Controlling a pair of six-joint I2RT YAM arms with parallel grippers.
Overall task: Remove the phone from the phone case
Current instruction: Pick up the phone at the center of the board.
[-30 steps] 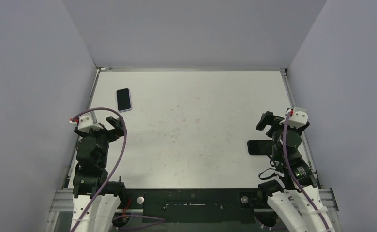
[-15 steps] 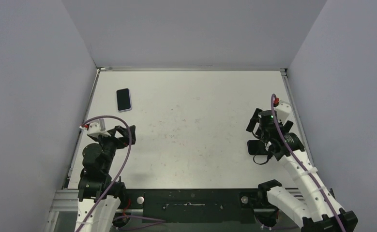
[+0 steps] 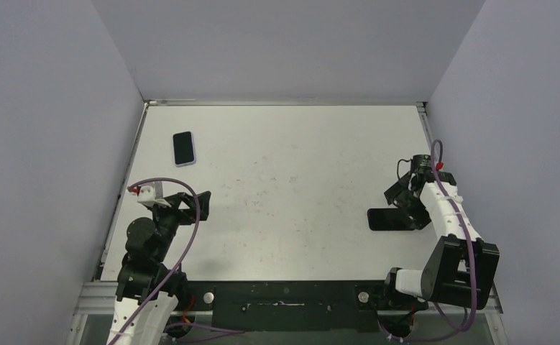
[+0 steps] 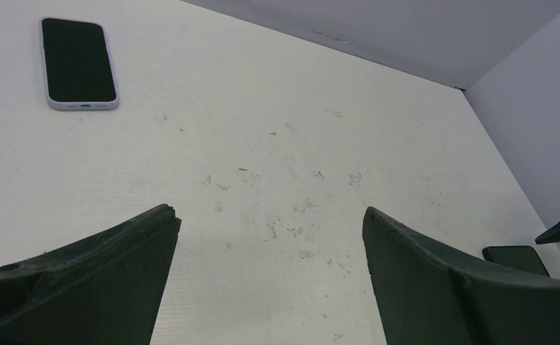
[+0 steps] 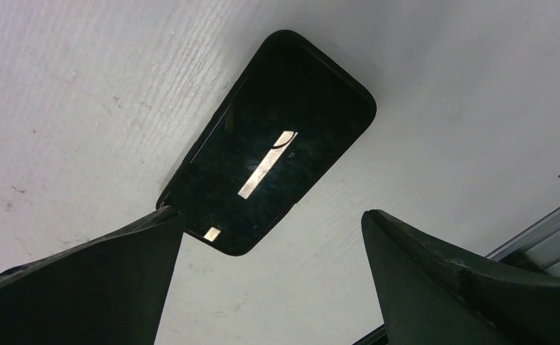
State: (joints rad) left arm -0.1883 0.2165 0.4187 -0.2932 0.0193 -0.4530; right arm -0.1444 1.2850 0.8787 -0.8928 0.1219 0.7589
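Observation:
A phone in a pale lavender case (image 3: 184, 148) lies screen up at the far left of the white table; the left wrist view shows it (image 4: 79, 63) at upper left. My left gripper (image 3: 193, 205) is open and empty, well short of it, with bare table between its fingers (image 4: 269, 213). A glossy black phone (image 3: 389, 219) lies flat near the right edge. My right gripper (image 3: 406, 195) is open just above its right end. In the right wrist view the black phone (image 5: 269, 140) lies just beyond the gripper (image 5: 271, 215), its near corner by the left fingertip (image 5: 163, 219).
Grey walls close in the table (image 3: 298, 180) on the left, back and right. A metal rail (image 5: 543, 233) runs along the right edge close to the right gripper. The black phone also shows low at the right of the left wrist view (image 4: 515, 259).
The right arm has swung out to the right, and its gripper now faces the black phone's right end. The left gripper has moved nearer and a little right. Both phones lie still.

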